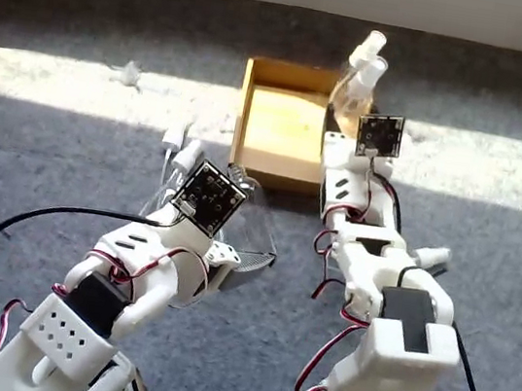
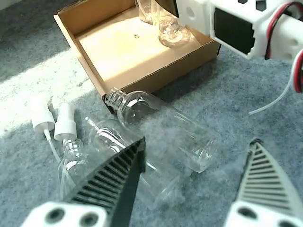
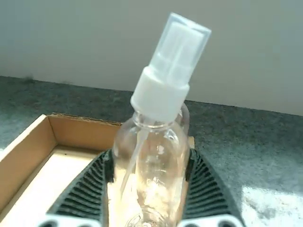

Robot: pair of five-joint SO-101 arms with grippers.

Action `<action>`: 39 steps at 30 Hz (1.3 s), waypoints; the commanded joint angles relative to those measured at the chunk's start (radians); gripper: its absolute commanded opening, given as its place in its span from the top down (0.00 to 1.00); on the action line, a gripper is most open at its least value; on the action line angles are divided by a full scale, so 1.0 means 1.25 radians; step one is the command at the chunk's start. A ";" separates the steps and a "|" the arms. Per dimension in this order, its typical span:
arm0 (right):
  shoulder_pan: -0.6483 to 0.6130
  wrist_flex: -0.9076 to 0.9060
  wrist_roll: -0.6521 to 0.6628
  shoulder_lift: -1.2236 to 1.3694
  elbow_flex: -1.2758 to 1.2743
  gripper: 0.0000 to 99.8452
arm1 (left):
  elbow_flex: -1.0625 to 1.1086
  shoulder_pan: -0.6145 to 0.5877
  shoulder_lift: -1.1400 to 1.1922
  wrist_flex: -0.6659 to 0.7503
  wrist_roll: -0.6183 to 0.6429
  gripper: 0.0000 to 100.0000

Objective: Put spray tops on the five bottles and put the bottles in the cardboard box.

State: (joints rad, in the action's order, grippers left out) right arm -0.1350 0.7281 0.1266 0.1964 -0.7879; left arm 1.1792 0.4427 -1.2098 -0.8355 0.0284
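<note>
My right gripper [image 3: 149, 158] is shut on a clear bottle [image 3: 151, 142] with a white spray top [image 3: 163, 90], held upright over the right side of the cardboard box [image 1: 253, 116]. A second capped bottle [image 2: 147, 8] stands in the box beside it. My left gripper [image 2: 199, 144] hangs open just above a clear bottle without a top [image 2: 165, 130], which lies on its side at the box's near corner. Another bottle [image 2: 137, 163] lies next to it. Two white spray tops [image 2: 65, 125] lie loose beside an open bottle further left.
Grey carpet [image 1: 459, 186] covers the table, with a sunlit strip across the box. A white tube [image 2: 272, 101] lies on the carpet to the right of the box. A small pale scrap [image 1: 129, 73] rests far left of the box.
</note>
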 commanded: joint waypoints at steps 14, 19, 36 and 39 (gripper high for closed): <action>0.007 0.020 0.026 0.002 0.040 1.00 | -0.006 -0.009 -0.003 0.005 -0.006 0.70; 0.007 0.020 0.027 0.002 0.040 1.00 | -0.006 -0.009 -0.003 0.005 -0.006 0.70; 0.007 0.020 0.025 0.003 0.040 0.84 | -0.006 -0.009 -0.003 0.004 -0.006 0.70; 0.008 0.020 0.026 -0.002 0.040 0.84 | -0.006 -0.009 -0.003 0.004 -0.006 0.70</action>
State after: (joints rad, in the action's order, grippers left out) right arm -0.1366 0.7281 0.1481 0.2102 -0.7879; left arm 1.1792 0.4427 -1.2098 -0.8355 0.0284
